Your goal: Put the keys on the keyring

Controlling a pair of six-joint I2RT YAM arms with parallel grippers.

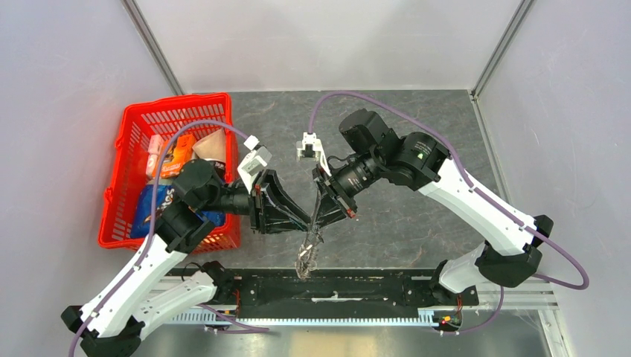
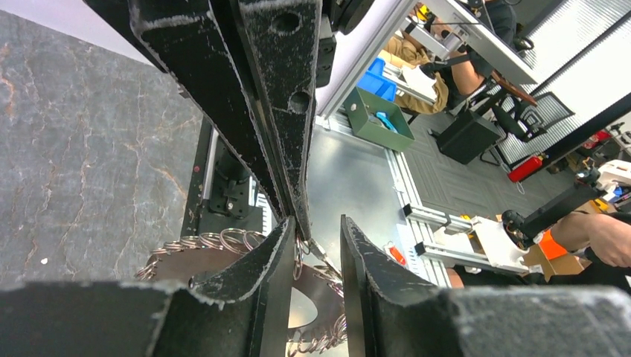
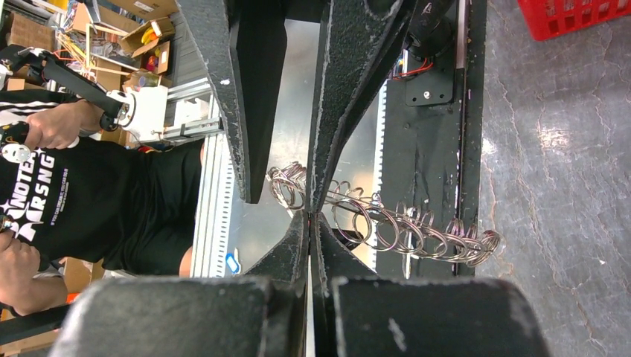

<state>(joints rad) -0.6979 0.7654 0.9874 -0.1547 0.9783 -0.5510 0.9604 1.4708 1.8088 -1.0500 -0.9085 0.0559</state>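
**Ring held aloft over the bench's near edge**

The right claw [image 3: 311,220] is pinched shut on the keyring [image 3: 402,234], dangling it over the middle of the bench's [image 1: 417,216] near edge, probably to steady it. The left claw [image 2: 316,224] stands apart right at the ring. I cannot make out a black key.

top: overhead, behind arms, wide | wrists: close, along jaws | shared: keyring [image 3: 405,232]

Setting: robotics lab or workshop.
Evidence: left arm [image 1: 141,282] and right arm [image 1: 476,201] mounted on the frame along the near edge of a grey stone-pattern worktop [image 1: 417,216]. White panel walls [image 1: 327,37], aluminium framing [image 2: 428,216], 1 green parts bin [image 2: 376,119], cardboard boxes [image 3: 141,15], and a person in a black T-shirt [image 3: 119,201] beyond the frame.
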